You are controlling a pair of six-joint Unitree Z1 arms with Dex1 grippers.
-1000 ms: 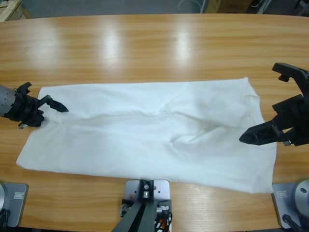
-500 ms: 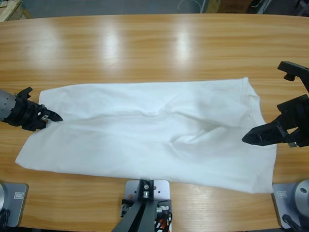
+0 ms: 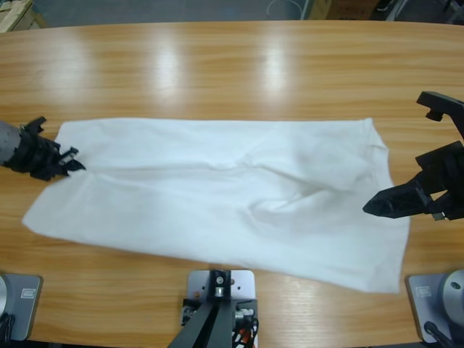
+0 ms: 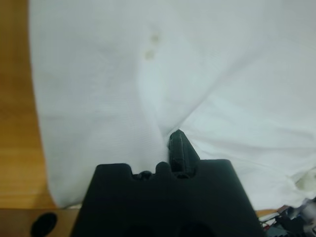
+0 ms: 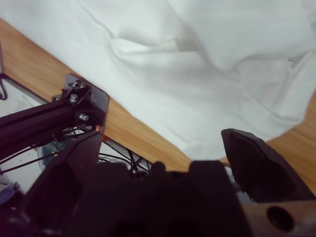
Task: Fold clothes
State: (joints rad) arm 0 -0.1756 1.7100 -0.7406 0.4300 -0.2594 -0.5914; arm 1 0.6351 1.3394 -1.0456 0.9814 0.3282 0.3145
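Observation:
The clothes are one white T-shirt [image 3: 232, 196] lying long and flat across the wooden table, with soft creases near its middle. At the shirt's left edge, my left gripper [image 3: 70, 166] is shut on the fabric. In the left wrist view the cloth [image 4: 98, 74] bunches right at the closed jaws of that gripper [image 4: 180, 150]. My right gripper [image 3: 396, 193] hangs wide open over the shirt's right end and holds nothing. The right wrist view shows this gripper [image 5: 163, 148] with its jaws spread above the shirt's hem [image 5: 222, 59].
The wooden table [image 3: 232, 72] stretches well beyond the shirt toward the far side. Its front edge runs close to the shirt's lower hem. Boxes and clutter [image 3: 14, 11] sit on the floor past the far left corner.
The left gripper shut on the shirt's left edge and drew back to the left, moving the shirt only slightly. The right gripper stayed open.

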